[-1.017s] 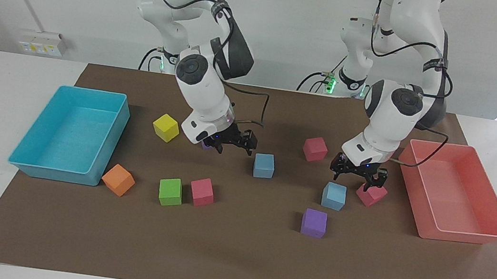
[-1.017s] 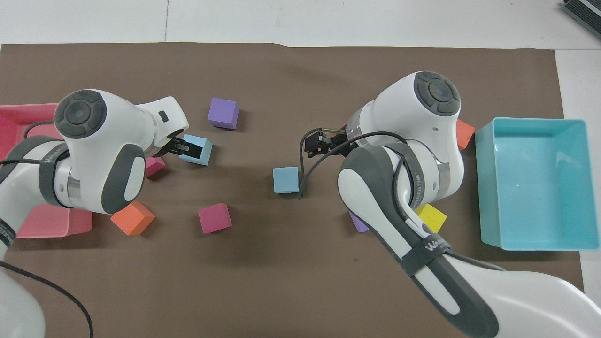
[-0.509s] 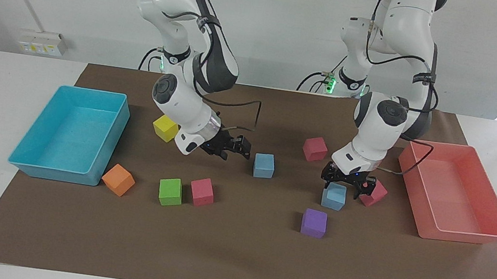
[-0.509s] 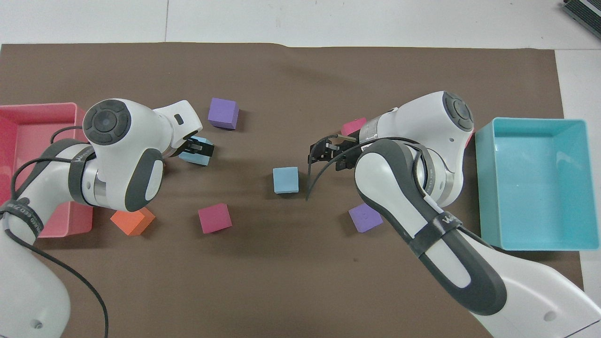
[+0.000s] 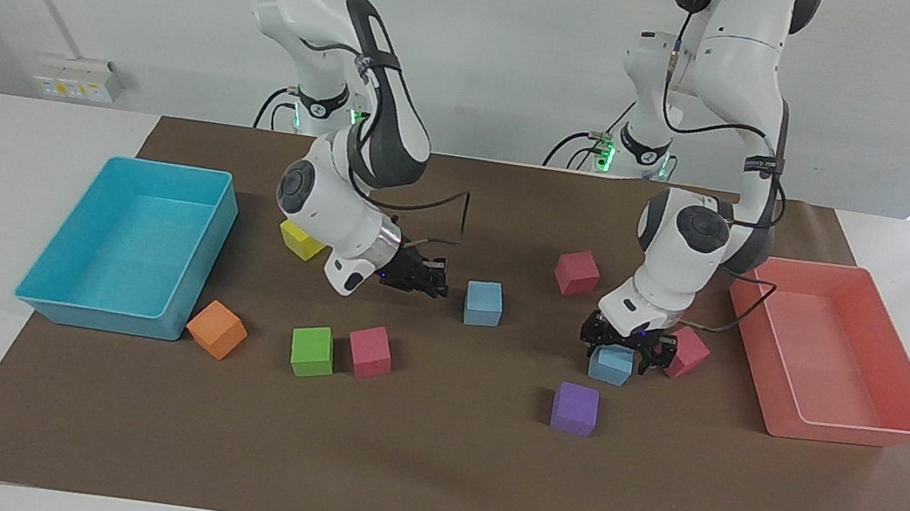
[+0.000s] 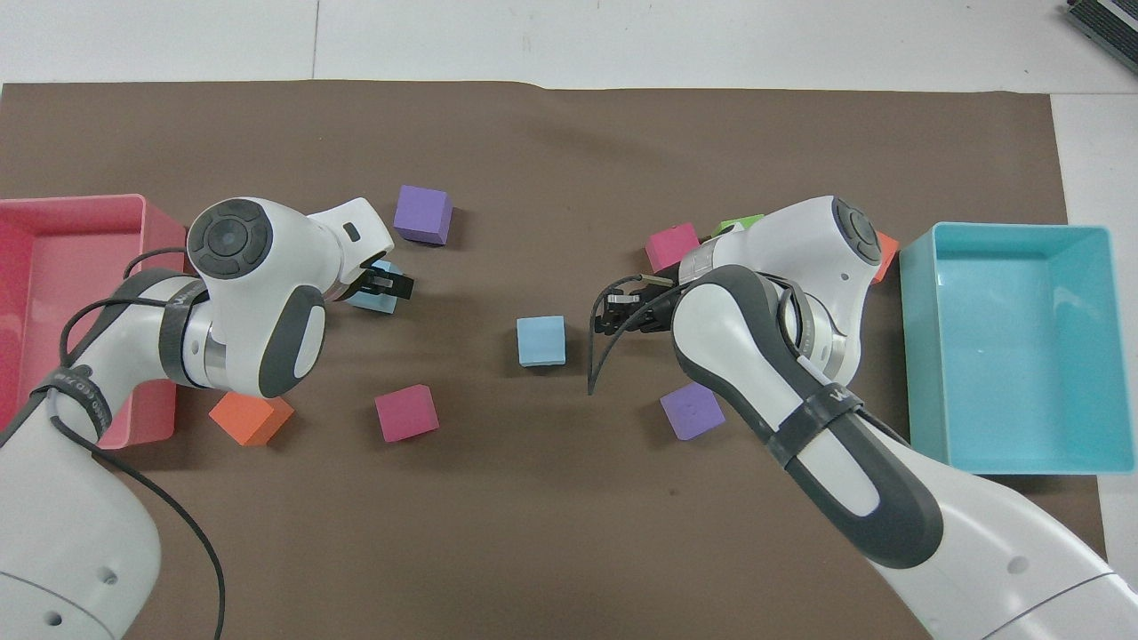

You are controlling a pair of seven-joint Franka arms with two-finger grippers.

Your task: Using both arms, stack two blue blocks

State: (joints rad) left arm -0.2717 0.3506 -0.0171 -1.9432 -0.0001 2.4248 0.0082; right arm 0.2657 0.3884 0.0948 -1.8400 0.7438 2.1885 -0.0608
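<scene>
Brown matting: our left gripper [image 5: 626, 346] has sunk, fingers wide astride one blue block [image 5: 610, 366]; right gripper's [image 5: 423, 278] fingers unreadable beside the other blue block [image 5: 483, 303].

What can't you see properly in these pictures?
- Overhead view: the left arm covers most of the blue block under the left gripper.
- Overhead view: the right arm hides most of the green cube and orange cube.
- Facing view: the right arm hides part of the yellow cube.
- Neither view shows whether the left gripper is touching its block.
</scene>
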